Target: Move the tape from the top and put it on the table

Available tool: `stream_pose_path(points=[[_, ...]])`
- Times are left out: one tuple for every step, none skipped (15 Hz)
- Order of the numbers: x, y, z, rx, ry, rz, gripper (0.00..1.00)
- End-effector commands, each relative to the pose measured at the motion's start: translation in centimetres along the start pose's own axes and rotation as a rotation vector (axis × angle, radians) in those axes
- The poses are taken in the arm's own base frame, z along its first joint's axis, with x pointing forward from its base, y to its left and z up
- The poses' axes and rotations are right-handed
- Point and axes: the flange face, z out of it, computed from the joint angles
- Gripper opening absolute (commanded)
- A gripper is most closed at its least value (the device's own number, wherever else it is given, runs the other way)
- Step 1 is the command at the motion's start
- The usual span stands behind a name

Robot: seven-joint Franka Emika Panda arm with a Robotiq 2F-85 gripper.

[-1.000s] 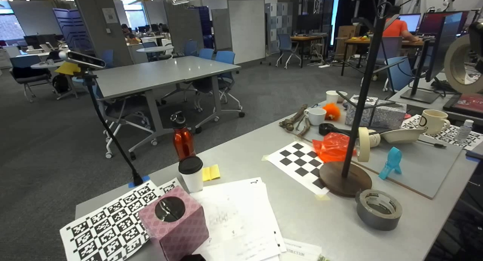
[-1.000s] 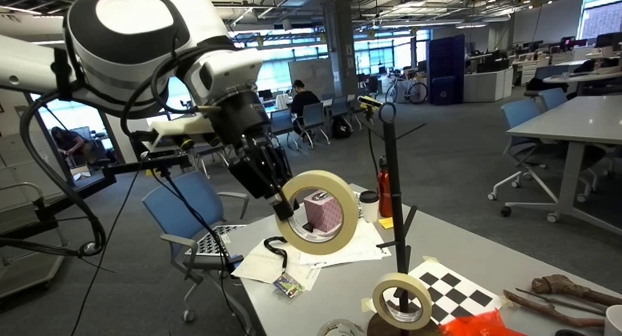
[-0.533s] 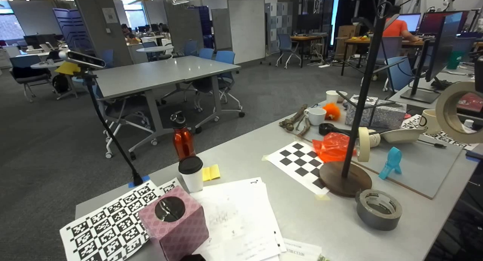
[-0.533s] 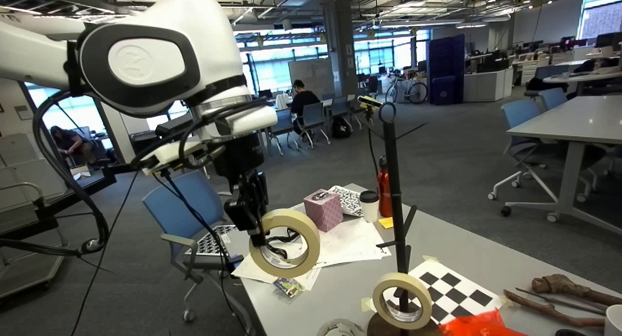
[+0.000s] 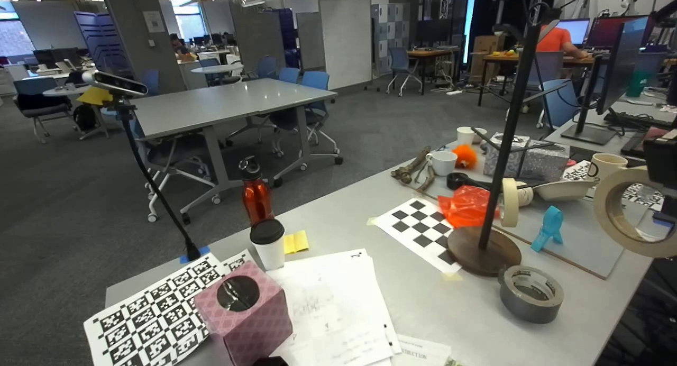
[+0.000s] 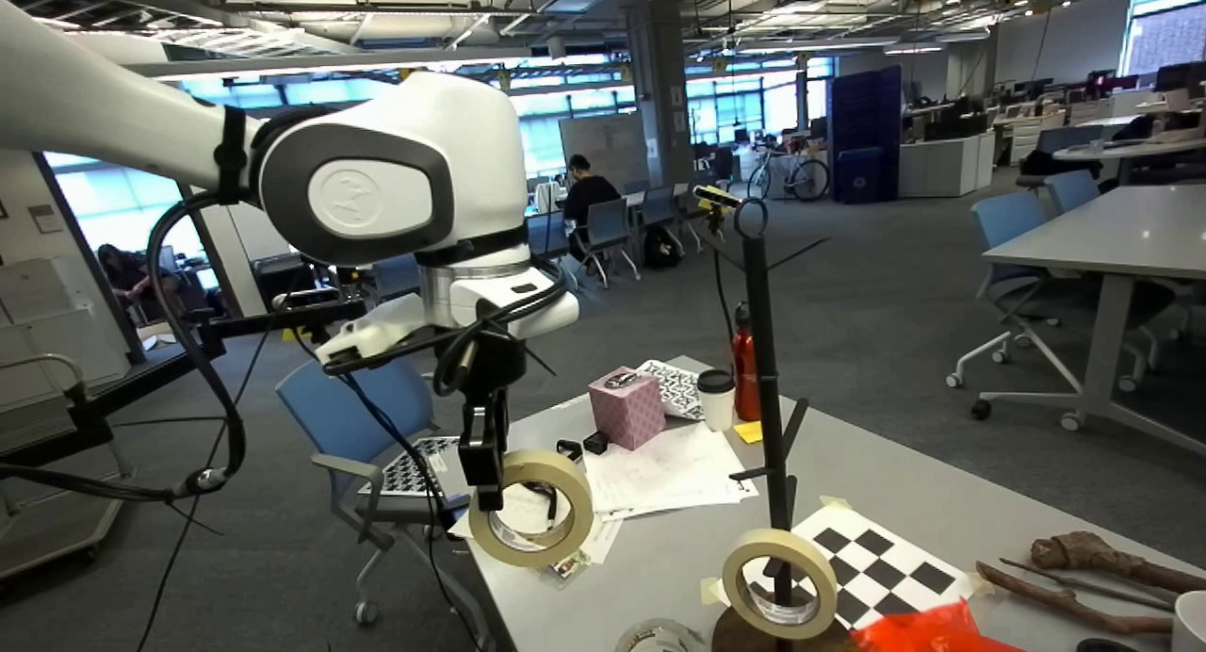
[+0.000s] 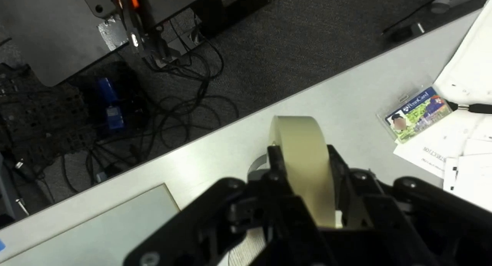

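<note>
At the left in an exterior view, the pale grey table (image 6: 660, 567) ends just beside the work, and this edge is the first danger: whatever rolls there can fall off. Near it, the black two-finger gripper (image 7: 303, 154) is closed on a cream ring of masking tape (image 6: 581, 511), presumably the task's one, with a finger against each flat side. The ring hangs upright, seemingly in the air and not yet set down. If the fingers part in this pose, the ring lands on its round rim and probably rolls; if they part too high, it drops and bounces. The grip takes only a part of the ring, so a hard touch on the table could twist it between the fingers.

Next comes the blue and green plastic-covered card (image 7: 419, 116); a ring put upon it may lean or slip. Further right is the squat grey roll of duct tape (image 5: 530, 305), which a careless descent could strike. Last is the black branched stand (image 6: 767, 350), with another cream tape ring (image 6: 826, 586) low on it; a sideways swing could knock both over.
</note>
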Motion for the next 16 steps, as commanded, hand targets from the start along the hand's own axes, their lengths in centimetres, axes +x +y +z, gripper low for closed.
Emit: stream_pose_path(points=[[2.0,-3.3,-0.1,0.012,-0.004,-0.058,0.07],[2.4,-4.0,0.0,0.013,-0.001,-0.066,0.07],[2.9,-4.8,0.2,0.016,0.006,-0.075,0.07],[3.4,-5.4,0.3,0.018,0.009,-0.082,0.07],[3.9,-6.1,0.6,0.016,0.017,-0.087,0.07],[4.3,-6.8,0.9,0.013,0.024,-0.091,0.07],[4.7,-7.3,1.2,0.011,0.03,-0.095,0.07],[5.1,-7.8,1.6,0.01,0.034,-0.098,0.07],[5.4,-8.3,1.9,0.011,0.037,-0.102,0.07],[5.7,-8.8,2.2,0.013,0.041,-0.104,0.07],[5.9,-9.3,2.4,0.023,0.044,-0.104,0.07],[6.0,-9.8,2.5,0.036,0.046,-0.106,0.07],[6.1,-10.4,2.5,0.049,0.05,-0.11,0.07],[6.2,-11.0,2.6,0.055,0.058,-0.115,0.07],[6.3,-11.6,2.7,0.062,0.061,-0.119,0.07],[6.4,-12.2,2.8,0.07,0.065,-0.123,0.07]])
